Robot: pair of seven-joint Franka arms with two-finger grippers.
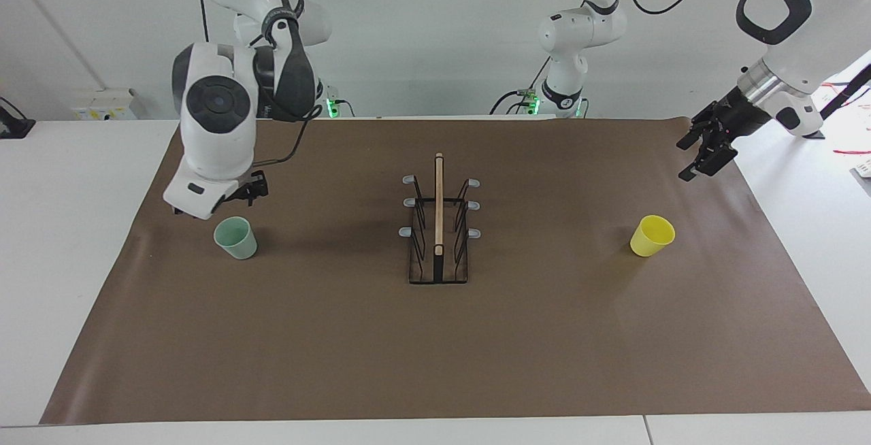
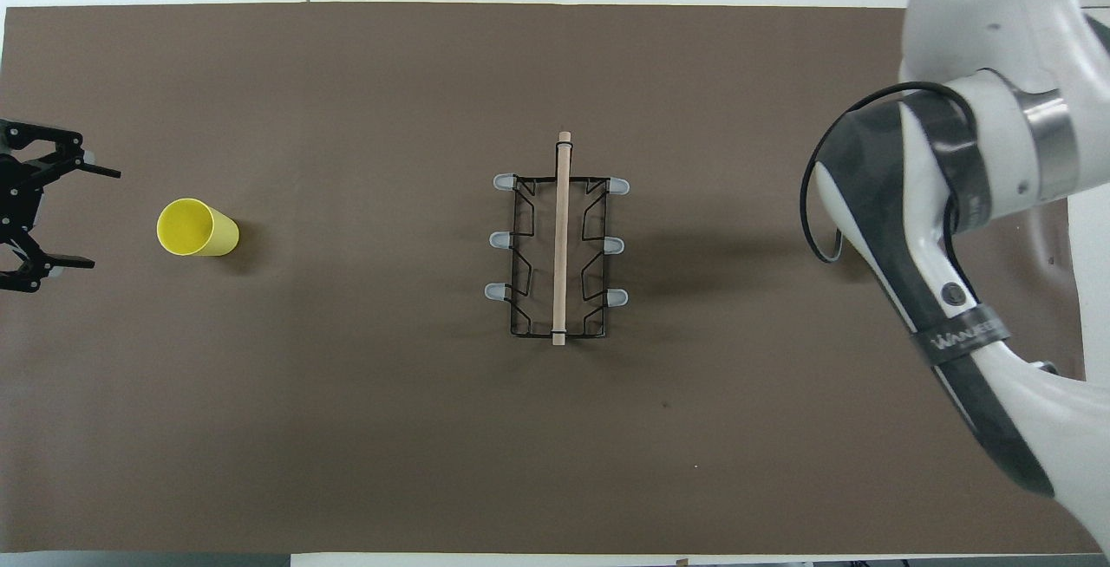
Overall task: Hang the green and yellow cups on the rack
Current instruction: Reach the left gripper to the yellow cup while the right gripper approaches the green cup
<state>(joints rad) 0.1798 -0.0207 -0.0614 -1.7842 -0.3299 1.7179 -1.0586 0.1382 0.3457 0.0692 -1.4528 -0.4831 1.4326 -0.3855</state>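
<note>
Left gripper [image 2: 65, 209] jaws spread wide, empty, beside upright bright yellow plastic cup [image 1: 652, 235], right gripper [image 1: 248, 193] jaws mostly hidden, apparently open, over upright mint green plastic cup [image 1: 236, 237], black wire rack [image 1: 439, 227] between cups.

— Looks like a robotics lab?
— Clearly: two white Franka arms [image 1: 224, 125] bolted at a white table [image 1: 68, 227], brown paper mat [image 1: 435, 350] spread flat, bare pale wall [image 1: 435, 37], loose cables [image 1: 844, 149] trailing off at the left arm's end.
</note>
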